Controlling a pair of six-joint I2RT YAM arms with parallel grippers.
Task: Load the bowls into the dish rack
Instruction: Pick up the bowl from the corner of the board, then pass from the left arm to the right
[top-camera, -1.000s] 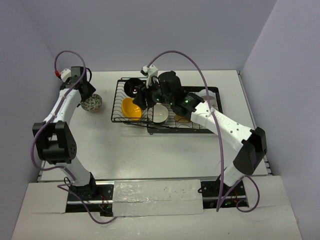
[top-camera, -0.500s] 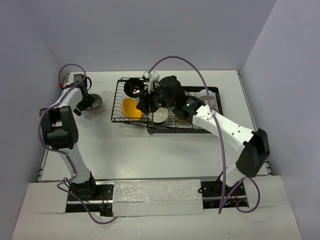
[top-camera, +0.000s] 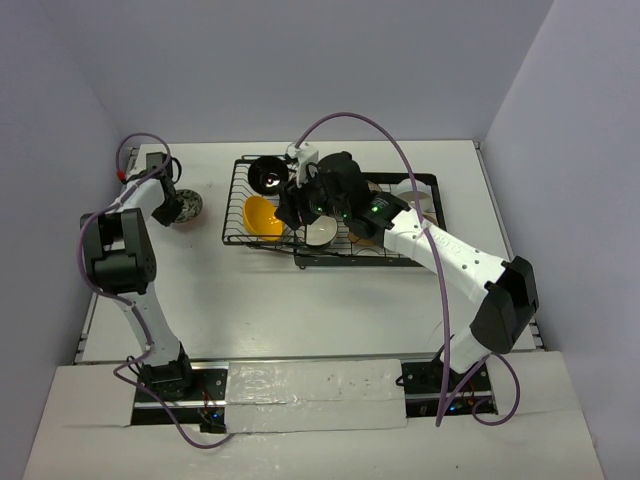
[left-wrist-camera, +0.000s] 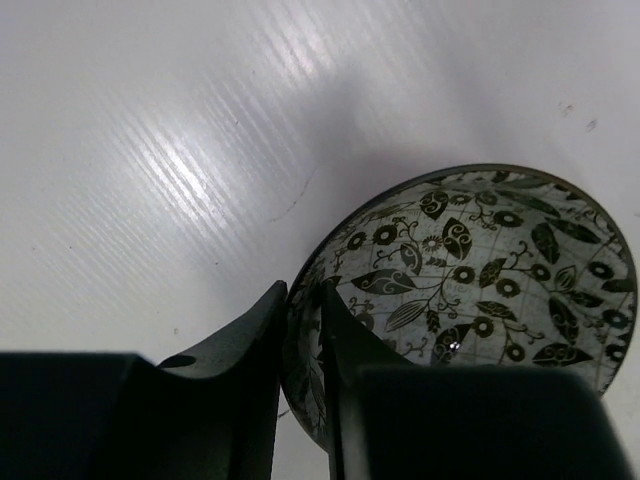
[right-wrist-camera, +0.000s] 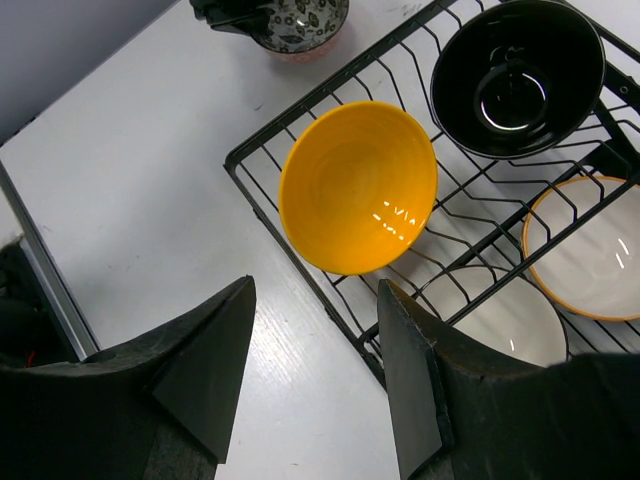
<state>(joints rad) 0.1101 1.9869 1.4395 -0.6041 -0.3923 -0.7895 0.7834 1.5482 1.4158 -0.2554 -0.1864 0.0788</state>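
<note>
A grey-white bowl with a black leaf pattern (top-camera: 189, 205) (left-wrist-camera: 480, 270) sits on the table left of the dish rack (top-camera: 231, 202). My left gripper (top-camera: 168, 206) (left-wrist-camera: 303, 310) is shut on its near rim, one finger inside and one outside. In the rack lie an orange-yellow bowl (top-camera: 262, 217) (right-wrist-camera: 358, 186), a black bowl (top-camera: 267, 177) (right-wrist-camera: 517, 76), a white bowl (top-camera: 321, 231) (right-wrist-camera: 495, 318) and a tan-rimmed white bowl (right-wrist-camera: 590, 245). My right gripper (top-camera: 291, 206) (right-wrist-camera: 315, 290) hangs open and empty over the rack's left half (right-wrist-camera: 345, 330).
More pale bowls (top-camera: 413, 190) lie at the rack's right end, partly hidden by my right arm. The purple walls stand close behind and to the left of the patterned bowl. White tabletop (top-camera: 250, 300) stretches in front of the rack.
My left gripper swung in and closed on the patterned bowl's rim, and the bowl still sits flat on the table. My right gripper shifted slightly over the rack, then held still.
</note>
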